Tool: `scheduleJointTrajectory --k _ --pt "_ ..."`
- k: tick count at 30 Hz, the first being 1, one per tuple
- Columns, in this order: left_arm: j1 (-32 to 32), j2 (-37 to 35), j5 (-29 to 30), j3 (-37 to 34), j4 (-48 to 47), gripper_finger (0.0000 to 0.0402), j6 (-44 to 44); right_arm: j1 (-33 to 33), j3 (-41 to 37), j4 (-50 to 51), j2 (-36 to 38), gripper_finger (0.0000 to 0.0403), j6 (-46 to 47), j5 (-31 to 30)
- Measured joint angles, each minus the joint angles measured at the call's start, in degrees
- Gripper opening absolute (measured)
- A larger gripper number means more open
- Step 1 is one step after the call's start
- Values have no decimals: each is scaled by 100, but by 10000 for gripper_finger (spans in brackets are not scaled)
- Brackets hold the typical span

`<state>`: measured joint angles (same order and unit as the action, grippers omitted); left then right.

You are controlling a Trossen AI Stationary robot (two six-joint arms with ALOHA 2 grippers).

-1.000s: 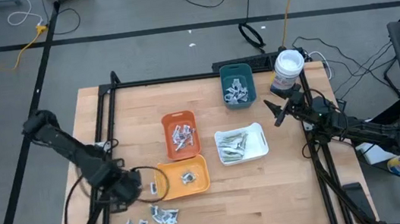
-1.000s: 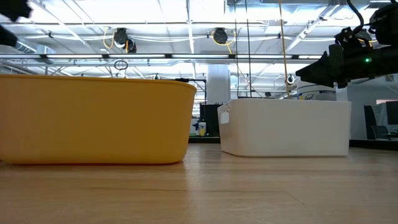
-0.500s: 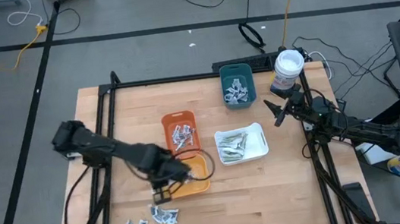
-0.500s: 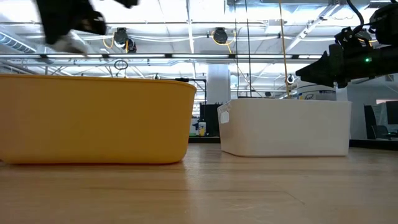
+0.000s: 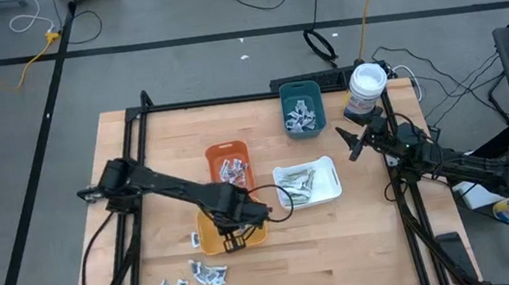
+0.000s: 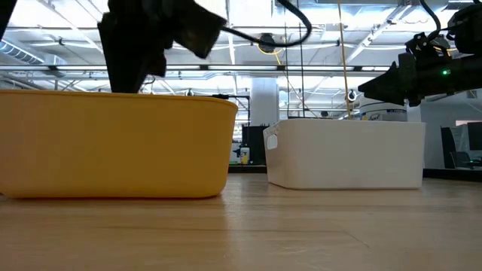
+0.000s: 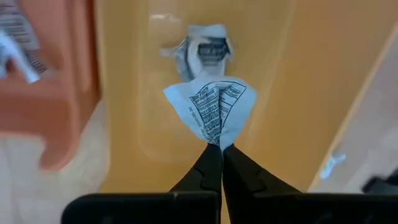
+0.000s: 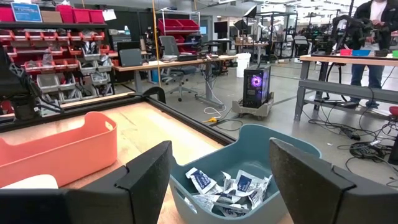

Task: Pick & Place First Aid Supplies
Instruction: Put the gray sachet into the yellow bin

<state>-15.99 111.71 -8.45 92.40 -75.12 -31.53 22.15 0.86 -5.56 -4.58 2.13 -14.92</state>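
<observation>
My left gripper point(image 5: 236, 232) hangs above the yellow tray point(image 5: 258, 232), shut on a small white printed packet point(image 7: 214, 109). Another crumpled packet point(image 7: 204, 48) lies on the tray's floor below it. Several loose packets point(image 5: 198, 276) lie on the table near its front left. The orange tray point(image 5: 229, 170), white tray point(image 5: 306, 183) and teal tray point(image 5: 302, 107) each hold packets. My right gripper point(image 5: 346, 147) waits open at the table's right side, pointing level at the teal tray point(image 8: 292, 149). My left gripper pinches the packet's lower edge point(image 7: 216, 138) between its two shut fingertips point(image 7: 208, 158). The fingers come from above, pointing down. The packet is creased along its middle and hangs clear above the yellow tray's floor point(image 7: 273, 93).
A white tub point(image 5: 367, 90) with a blue label stands at the far right corner. Black frame rails point(image 5: 138, 147) run along the table's left, far and right sides. Bare wood lies between the trays and the near edge.
My left gripper has swung from beside the loose packets at the near left toward the table's right, staying shut on the packet, and now stands over the yellow tray. The right arm has kept still.
</observation>
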Motion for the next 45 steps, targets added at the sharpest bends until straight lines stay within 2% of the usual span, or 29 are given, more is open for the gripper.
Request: scheduleJointTrajectory --k 6,11,15,23,29,34,40,45 --pt "7 354 -14 0 411 4 -137 -1 -2 -1 0 263 0 2" --pt "28 364 -3 0 585 35 -220 -2 0 -1 0 263 -2 0" --pt "28 364 -4 0 661 86 -232 -1 0 -2 2 263 0 2" --pt "14 248 -57 -4 622 219 -371 -1 0 -2 1 263 -2 2" --pt "-101 -114 -55 -133 657 272 -21 0 0 -2 2 263 0 0" --pt "-276 -779 142 -873 1214 294 710 -1 -1 -2 1 263 -2 2" --pt "-550 -1934 315 -2180 2054 305 706 -1 -1 -1 0 263 -2 0" --pt "-817 -2963 579 -3172 2682 298 765 0 0 0 0 263 -2 2"
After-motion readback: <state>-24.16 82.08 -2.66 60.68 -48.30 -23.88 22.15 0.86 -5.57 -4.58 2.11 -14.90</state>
